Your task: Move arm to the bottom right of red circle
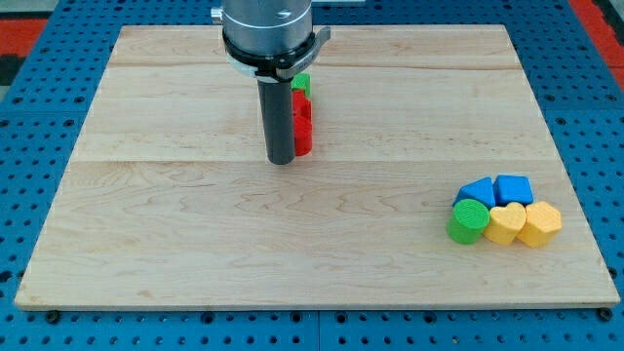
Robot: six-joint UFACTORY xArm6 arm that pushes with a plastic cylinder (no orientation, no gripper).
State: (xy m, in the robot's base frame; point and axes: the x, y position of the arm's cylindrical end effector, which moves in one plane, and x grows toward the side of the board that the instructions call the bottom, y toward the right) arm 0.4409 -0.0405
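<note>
A: Where is my tip (282,161)?
B: It ends on the wooden board (195,224), left of centre in the view's upper half. It is a plain rod with no jaws, so it neither opens nor closes, and it holds nothing.
A: And the red circle?
B: Red blocks (303,122) show just to the rod's right, touching or nearly so, mostly hidden; I cannot tell their shapes. A green block (302,83) peeks out above them.
A: Anything else?
B: Well apart, at the view's lower right, a cluster: green cylinder (468,220), yellow heart (503,223), yellow hexagon (539,224), two blue blocks (495,190).
</note>
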